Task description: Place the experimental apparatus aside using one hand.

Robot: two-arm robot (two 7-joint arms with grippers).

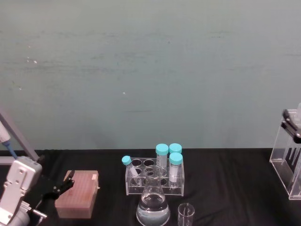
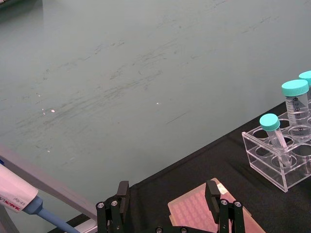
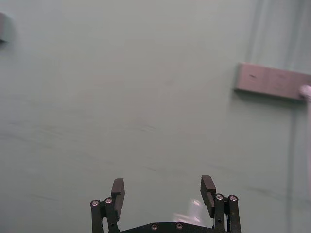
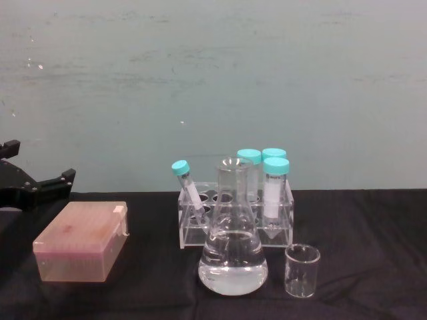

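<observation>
The apparatus stands on the black cloth: a conical glass flask [image 1: 153, 207] [image 4: 233, 257] holding clear liquid, a small glass beaker [image 1: 186, 215] [image 4: 301, 269] to its right, and behind them a clear rack [image 1: 155, 178] [image 4: 235, 215] [image 2: 274, 160] of teal-capped tubes. A tall narrow acrylic stand [image 1: 286, 160] is at the far right edge. My left gripper [image 1: 66, 181] [image 4: 39, 165] [image 2: 166, 196] is open, hovering at the pink box, left of the rack. My right gripper [image 3: 163, 191] is open, empty, and faces the green wall.
A pink tip box [image 1: 77, 194] [image 4: 81, 240] [image 2: 194, 213] lies left of the glassware, just below the left fingers. A pipette [image 2: 19, 200] on a slanted holder [image 1: 11, 136] stands at the far left. Bare black cloth [image 1: 235, 188] lies between the rack and the acrylic stand.
</observation>
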